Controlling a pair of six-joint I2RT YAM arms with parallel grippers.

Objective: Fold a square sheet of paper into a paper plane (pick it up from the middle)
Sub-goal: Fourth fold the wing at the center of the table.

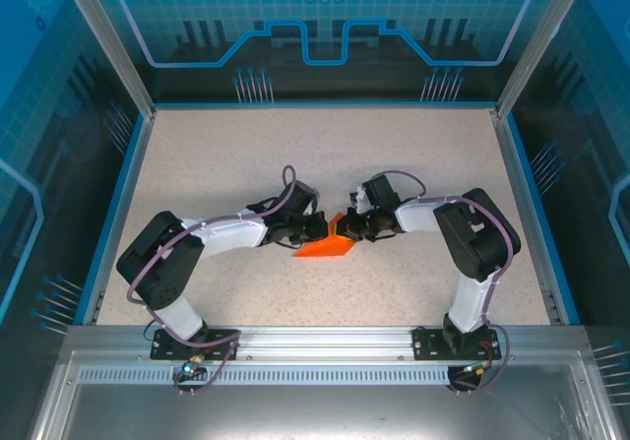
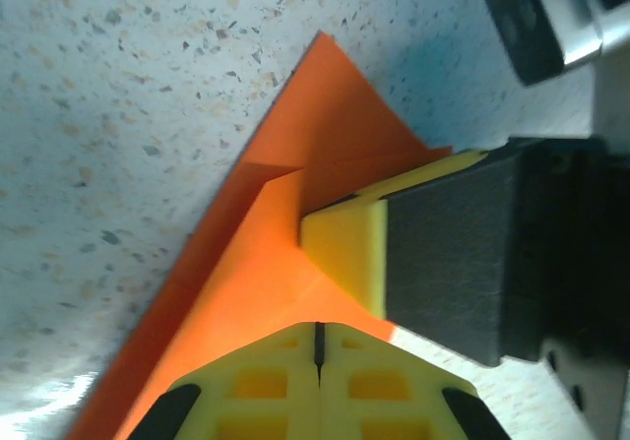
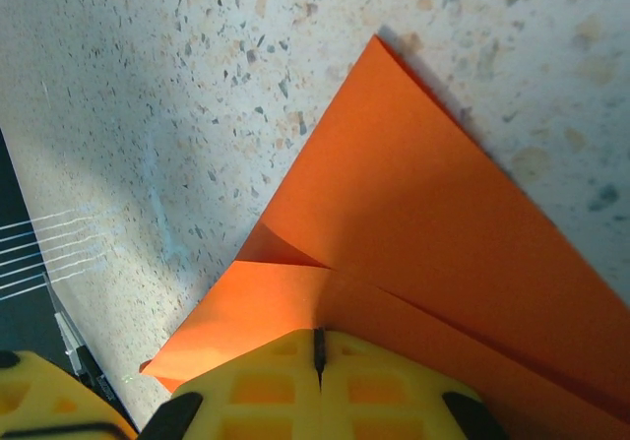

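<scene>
The orange sheet of paper [image 1: 323, 248] lies on the speckled table as a folded, pointed wedge with creased flaps. Both grippers meet over it at the table's middle. My left gripper [image 1: 317, 228] is shut, and its yellow tips [image 2: 318, 327] are a little above the paper [image 2: 266, 263] with nothing between them. My right gripper [image 1: 351, 227] is also shut. Its tips [image 3: 318, 334] press down where two flaps of the paper [image 3: 423, 214] meet. In the left wrist view the right gripper's yellow fingertip [image 2: 345, 248] lies flat on the paper, close in front of my own tips.
The speckled table [image 1: 246, 155] has a blue rim [image 1: 116, 204] and clear enclosure walls on three sides. A metal rail [image 1: 325, 342] with both arm bases runs along the near edge. Bare tabletop lies all around the paper.
</scene>
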